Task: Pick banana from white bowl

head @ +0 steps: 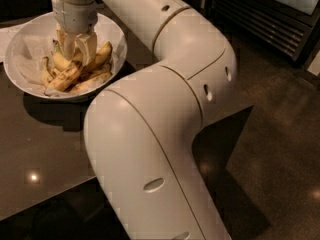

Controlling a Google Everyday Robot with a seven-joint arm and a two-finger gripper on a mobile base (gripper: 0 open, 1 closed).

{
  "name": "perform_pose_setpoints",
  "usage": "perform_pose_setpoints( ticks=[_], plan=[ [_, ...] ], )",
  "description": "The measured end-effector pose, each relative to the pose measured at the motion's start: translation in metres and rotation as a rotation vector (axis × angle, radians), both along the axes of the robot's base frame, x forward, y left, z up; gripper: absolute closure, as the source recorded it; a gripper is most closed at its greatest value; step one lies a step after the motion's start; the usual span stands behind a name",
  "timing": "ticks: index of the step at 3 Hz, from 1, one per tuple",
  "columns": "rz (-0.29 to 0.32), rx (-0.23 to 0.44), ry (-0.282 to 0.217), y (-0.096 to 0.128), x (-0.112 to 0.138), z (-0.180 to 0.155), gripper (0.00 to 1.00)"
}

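The white bowl (22,51) stands on the dark table at the upper left and holds several bananas on a crinkled lining. The banana (64,77), long, slim and brown-speckled, lies at the front of the pile and points down to the left. My gripper (76,50) hangs straight down from the wrist into the bowl. Its tip is among the bananas, at the upper right end of the speckled one. The wrist hides the back of the pile.
My thick white arm (160,134) fills the middle of the view and hides much of the glossy dark table (40,154). A black cabinet with a slatted front (270,19) stands at the upper right, beyond the brown floor (285,154). White paper (6,34) lies left of the bowl.
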State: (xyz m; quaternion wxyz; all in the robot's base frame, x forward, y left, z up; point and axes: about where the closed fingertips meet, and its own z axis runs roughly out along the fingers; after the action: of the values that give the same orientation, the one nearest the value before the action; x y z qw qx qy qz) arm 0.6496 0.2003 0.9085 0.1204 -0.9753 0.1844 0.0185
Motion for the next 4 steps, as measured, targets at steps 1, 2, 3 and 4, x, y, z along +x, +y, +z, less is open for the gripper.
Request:
perform_pose_setpoints(
  ticks=[1, 2, 3, 4],
  plan=[
    [0.004, -0.006, 0.006, -0.001, -0.002, -0.001, 0.6],
    [0.005, -0.012, 0.013, -0.003, -0.003, -0.003, 0.59],
    [0.016, -0.022, 0.036, 0.0, -0.007, -0.014, 0.6],
    [0.025, -0.028, 0.052, 0.001, -0.009, -0.02, 0.6]
  ],
)
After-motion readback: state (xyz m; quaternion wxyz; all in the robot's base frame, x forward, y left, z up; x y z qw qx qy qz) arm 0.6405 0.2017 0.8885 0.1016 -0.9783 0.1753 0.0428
